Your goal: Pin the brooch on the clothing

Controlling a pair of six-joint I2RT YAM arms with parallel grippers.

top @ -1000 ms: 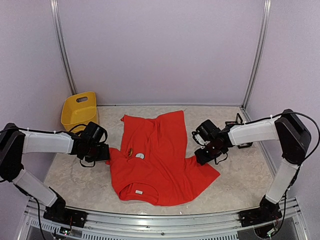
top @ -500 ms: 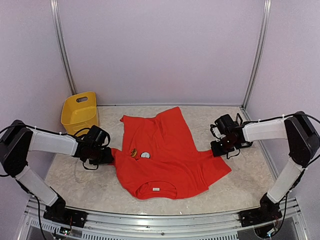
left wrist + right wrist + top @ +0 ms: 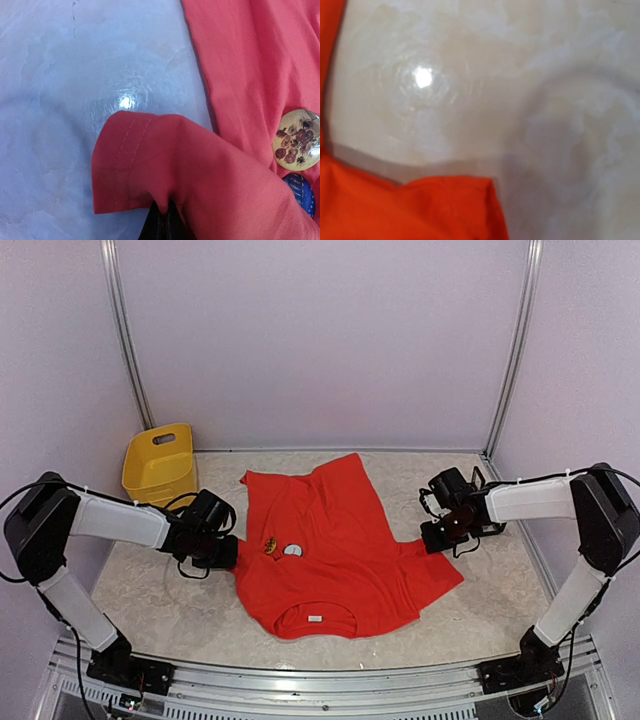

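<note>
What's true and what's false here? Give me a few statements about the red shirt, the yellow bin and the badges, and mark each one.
1. The red-orange short-sleeved T-shirt lies on the marbled tabletop. True.
2. The yellow plastic bin sits on the T-shirt. False: it stands apart from it, at the far left corner.
3. A flower-patterned round badge and a blue round badge rest on the T-shirt. True.
4. The left jaws are open above bare table. False: they are shut on a fold of the T-shirt.

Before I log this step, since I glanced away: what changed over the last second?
The clothing's collar end slid rightward: the right hand swung outward with its sleeve, the left hand, pinching the other sleeve, followed. The yellow basket stayed put.
</note>
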